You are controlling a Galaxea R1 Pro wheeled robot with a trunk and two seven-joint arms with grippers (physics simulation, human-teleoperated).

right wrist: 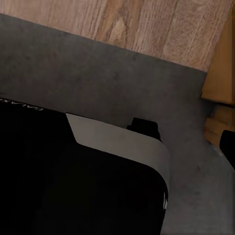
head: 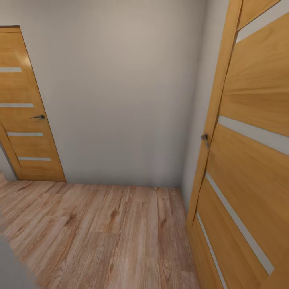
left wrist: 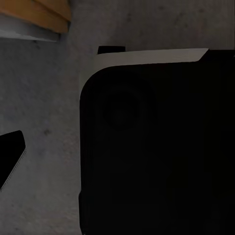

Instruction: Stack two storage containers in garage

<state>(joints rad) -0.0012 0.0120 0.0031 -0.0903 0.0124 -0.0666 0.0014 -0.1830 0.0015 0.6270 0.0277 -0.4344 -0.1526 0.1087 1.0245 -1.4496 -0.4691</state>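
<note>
The two storage containers are out of view. In the left wrist view, one dark finger point(left wrist: 11, 157) of my left gripper juts over dark grey concrete floor point(left wrist: 44, 98), beside my black, white-edged base point(left wrist: 147, 147). The right wrist view has a dark finger point(right wrist: 229, 147) of my right gripper at the frame edge, above the same concrete point(right wrist: 98, 63) where it meets light wood planks point(right wrist: 147, 19). Neither finger pair shows fully, and nothing is seen held.
In the head view a pale wall point(head: 120, 100) stands ahead over a wood-plank floor point(head: 100, 233). A closed wooden door point(head: 28, 120) is at the far left. A second wooden door point(head: 249, 160) with a handle point(head: 205, 138) looms close on the right.
</note>
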